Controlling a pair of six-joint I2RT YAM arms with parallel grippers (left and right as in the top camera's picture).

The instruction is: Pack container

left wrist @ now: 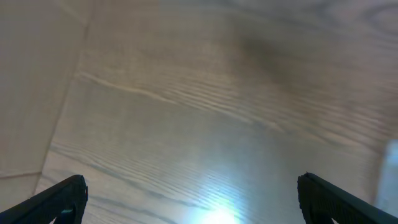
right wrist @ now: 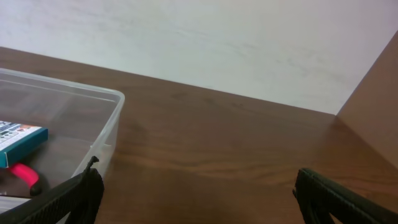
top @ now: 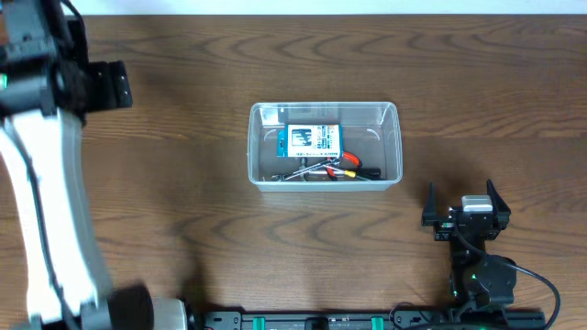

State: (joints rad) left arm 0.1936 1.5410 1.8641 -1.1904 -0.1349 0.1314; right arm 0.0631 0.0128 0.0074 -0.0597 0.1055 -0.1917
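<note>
The clear plastic container (top: pixel 395 147) stands in the middle of the table. Inside it lie a small blue-and-white box (top: pixel 310 139) and a few small tools with red and orange handles (top: pixel 344 169). My right gripper (top: pixel 462 198) is open and empty, to the right of and nearer than the container. In the right wrist view the container's corner (right wrist: pixel 102 102), the box (right wrist: pixel 22 138) and a red handle (right wrist: pixel 25 174) show at the left of the open fingers (right wrist: pixel 199 194). My left gripper (left wrist: pixel 193 200) is open and empty over bare table, with the left arm (top: pixel 46 147) at the far left.
The wood table (top: pixel 183 211) surrounds the container. A pale wall (right wrist: pixel 217 43) runs behind the table's far edge. A black rail (top: pixel 348 321) with the arm bases lies along the front edge.
</note>
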